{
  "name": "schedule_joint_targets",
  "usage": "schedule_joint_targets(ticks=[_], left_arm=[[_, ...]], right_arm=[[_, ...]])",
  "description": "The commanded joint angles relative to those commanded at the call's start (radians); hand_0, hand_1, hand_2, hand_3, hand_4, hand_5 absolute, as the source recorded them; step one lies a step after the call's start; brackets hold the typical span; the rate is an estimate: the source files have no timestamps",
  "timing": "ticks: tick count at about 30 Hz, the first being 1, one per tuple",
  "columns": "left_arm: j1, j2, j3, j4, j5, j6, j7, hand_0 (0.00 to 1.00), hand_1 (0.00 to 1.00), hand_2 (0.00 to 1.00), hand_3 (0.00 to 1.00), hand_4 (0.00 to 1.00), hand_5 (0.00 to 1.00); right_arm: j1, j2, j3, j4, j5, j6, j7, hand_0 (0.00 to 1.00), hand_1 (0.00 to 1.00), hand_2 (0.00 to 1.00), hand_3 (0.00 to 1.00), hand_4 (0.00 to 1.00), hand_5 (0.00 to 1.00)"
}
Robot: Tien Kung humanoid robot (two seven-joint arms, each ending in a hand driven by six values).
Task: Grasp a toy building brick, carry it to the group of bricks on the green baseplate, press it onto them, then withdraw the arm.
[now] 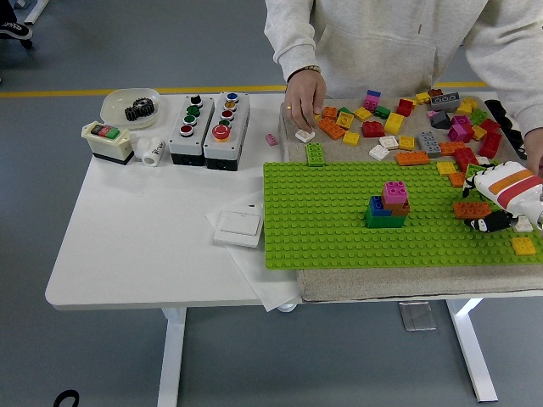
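While the right hand (490,214) holds its fingers open beside an orange brick (471,209) at the right edge of the green baseplate (322,216), the brick looks light, rigid and smooth; pinching its long sides seems safest before the stack (388,206).

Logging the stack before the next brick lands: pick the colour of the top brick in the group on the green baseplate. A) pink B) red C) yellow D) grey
A: the pink brick tops the group, above orange, blue and green bricks on the green baseplate.
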Motion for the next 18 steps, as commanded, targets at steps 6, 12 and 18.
schedule_joint_targets(ticks=[6, 12, 18], left_arm=[[-0.002, -0.001, 0.004, -0.001, -0.002, 0.001, -0.002, 0.865, 0.847, 0.847, 0.642, 0.726, 0.616], [-0.004, -0.001, 0.006, -0.001, -0.002, 0.001, -0.004, 0.866, 0.848, 0.847, 0.642, 0.725, 0.615], [-0.006, -0.001, 0.007, -0.002, -0.001, -0.001, -0.005, 0.868, 0.848, 0.847, 0.641, 0.726, 0.615]], right_arm=[[0.000, 0.000, -0.006, -0.011, 0.000, 0.002, 0.003, 0.596, 0.650, 0.672, 0.599, 0.789, 0.384], [0.001, 0.001, -0.010, -0.015, 0.000, 0.001, 0.003, 0.592, 0.650, 0.661, 0.580, 0.778, 0.387], [-0.001, 0.005, -0.015, -0.027, 0.008, 0.002, 0.002, 0.584, 0.649, 0.654, 0.572, 0.772, 0.390]])
